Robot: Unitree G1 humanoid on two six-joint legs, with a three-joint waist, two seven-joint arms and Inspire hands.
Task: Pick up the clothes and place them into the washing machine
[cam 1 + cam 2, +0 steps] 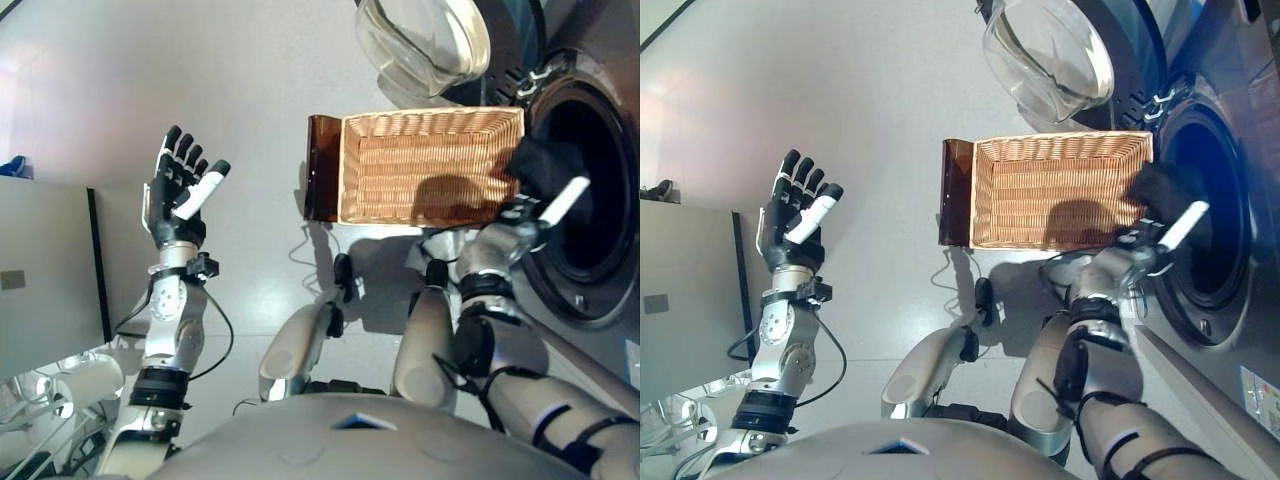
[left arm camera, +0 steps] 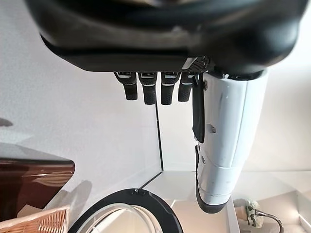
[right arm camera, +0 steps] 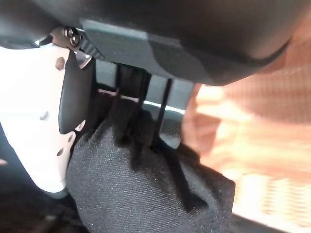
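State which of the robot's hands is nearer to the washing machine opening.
Right. The right hand holds dark cloth at the washing machine opening; the left hand is raised, open, far off beyond the basket.

The right hand (image 3: 73, 102) grips a black cloth (image 3: 146, 194), its fingers (image 3: 129, 97) pressed into the folds (the thumb has a white cover). Beside the cloth shows a woven basket (image 3: 262, 131), blurred.
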